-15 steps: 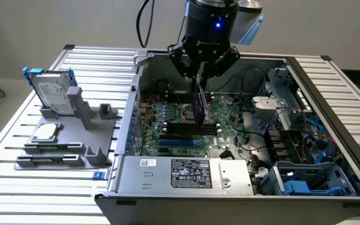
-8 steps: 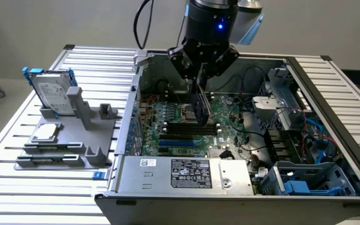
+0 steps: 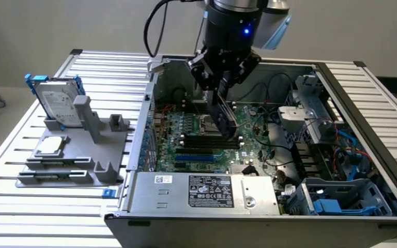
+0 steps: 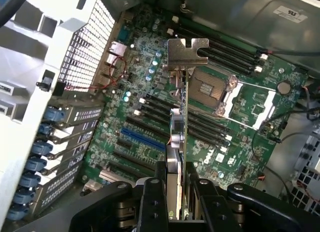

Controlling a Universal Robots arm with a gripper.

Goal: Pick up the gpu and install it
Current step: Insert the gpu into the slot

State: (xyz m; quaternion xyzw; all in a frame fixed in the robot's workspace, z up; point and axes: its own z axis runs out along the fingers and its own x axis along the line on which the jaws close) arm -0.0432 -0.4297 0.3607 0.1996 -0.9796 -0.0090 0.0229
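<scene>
Holding the thin, green gpu card (image 4: 179, 137) clamped in my black gripper (image 4: 175, 204), edge-down over the green motherboard (image 4: 250, 107) inside the open grey case (image 3: 254, 230). Judged risk: a slight tilt jams its edge beside the black slots (image 4: 150, 114); the perforated rear wall (image 4: 92, 42) leaves its silver bracket (image 4: 187, 54) little room.

We are at a robotics lab bench. We see an open computer case (image 3: 254, 230) on a slatted aluminium table (image 3: 19, 206), beside a grey parts fixture (image 3: 67, 176).
</scene>
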